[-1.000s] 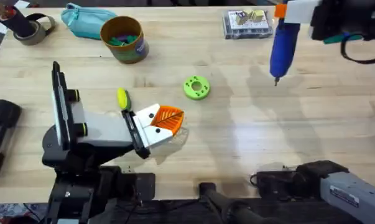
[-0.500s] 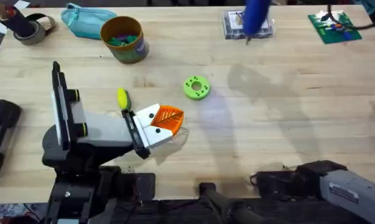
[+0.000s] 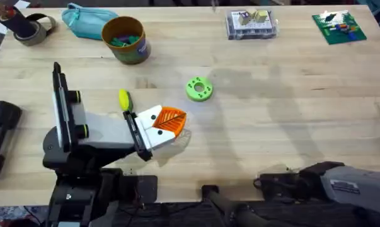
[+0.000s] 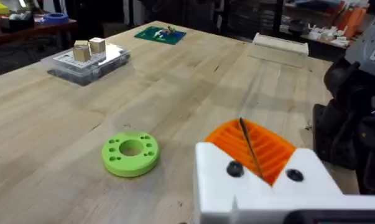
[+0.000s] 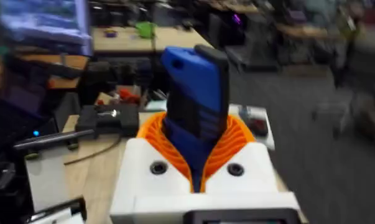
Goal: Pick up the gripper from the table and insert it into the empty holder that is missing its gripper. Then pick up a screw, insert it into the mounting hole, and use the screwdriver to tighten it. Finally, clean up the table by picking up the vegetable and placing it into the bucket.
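The light grey holder [image 3: 104,133] on the left arm lies low over the table's front left. The orange ribbed gripper [image 3: 171,119] sits on its white base at the holder's black end plate. In the left wrist view the two orange fingers [image 4: 271,149] meet along a thin dark seam, so my left gripper [image 4: 249,148] is shut on nothing. My right gripper [image 5: 196,140] is shut on the blue screwdriver [image 5: 196,93], raised off the table. The ochre bucket [image 3: 124,40] stands at the back left. A yellow oblong piece [image 3: 123,99] lies beside the holder; I cannot tell whether it is the vegetable.
A green disc with holes [image 3: 199,89] lies mid-table. At the back stand a teal pouch [image 3: 86,19], tape rolls [image 3: 31,28], a clear parts box [image 3: 251,24] and a green board [image 3: 339,28]. The right arm's base [image 3: 328,186] fills the front right.
The right gripper carried the blue screwdriver from the back right toward the far edge and up out of the overhead view. The left arm and table items stayed put.
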### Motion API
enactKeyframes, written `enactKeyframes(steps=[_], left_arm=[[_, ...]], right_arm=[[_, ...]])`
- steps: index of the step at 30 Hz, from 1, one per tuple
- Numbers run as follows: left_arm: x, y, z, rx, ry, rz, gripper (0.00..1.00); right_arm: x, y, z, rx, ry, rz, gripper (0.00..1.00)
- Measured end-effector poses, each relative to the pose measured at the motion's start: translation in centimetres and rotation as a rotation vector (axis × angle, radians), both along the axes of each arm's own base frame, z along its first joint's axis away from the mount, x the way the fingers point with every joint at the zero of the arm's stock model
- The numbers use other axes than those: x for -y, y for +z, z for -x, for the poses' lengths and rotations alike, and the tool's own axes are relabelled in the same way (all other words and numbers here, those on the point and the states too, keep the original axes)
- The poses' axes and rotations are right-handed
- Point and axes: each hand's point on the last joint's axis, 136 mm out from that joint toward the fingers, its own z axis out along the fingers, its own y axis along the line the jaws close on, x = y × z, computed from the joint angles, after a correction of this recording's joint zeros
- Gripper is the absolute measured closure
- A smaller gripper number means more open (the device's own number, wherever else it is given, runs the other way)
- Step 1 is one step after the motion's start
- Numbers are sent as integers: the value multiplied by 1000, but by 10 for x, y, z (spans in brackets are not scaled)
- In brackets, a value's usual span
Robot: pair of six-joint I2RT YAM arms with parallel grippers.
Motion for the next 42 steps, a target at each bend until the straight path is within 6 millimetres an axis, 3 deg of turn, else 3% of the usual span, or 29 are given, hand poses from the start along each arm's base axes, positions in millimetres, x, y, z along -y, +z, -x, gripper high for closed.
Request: enactKeyframes(steps=[4,7,15,18,24,32,42], left_arm=[[0,0,0,0,0,0,989],[0,0,0,0,0,0,989],[0,0,0,0,0,0,989],[0,0,0,0,0,0,989],[0,0,0,0,0,0,989],[0,0,0,0,0,0,989],[0,0,0,0,0,0,989]], right_arm=[[-16,38,37,173,123,-76,955],[-22,56,60,236,194,-116,954],[-42,63,87,162,317,-138,956],[-49,68,88,143,343,-144,955],[-70,63,80,83,394,-142,955],[-104,37,79,6,474,-119,956],[-113,28,89,-4,529,-97,955]])
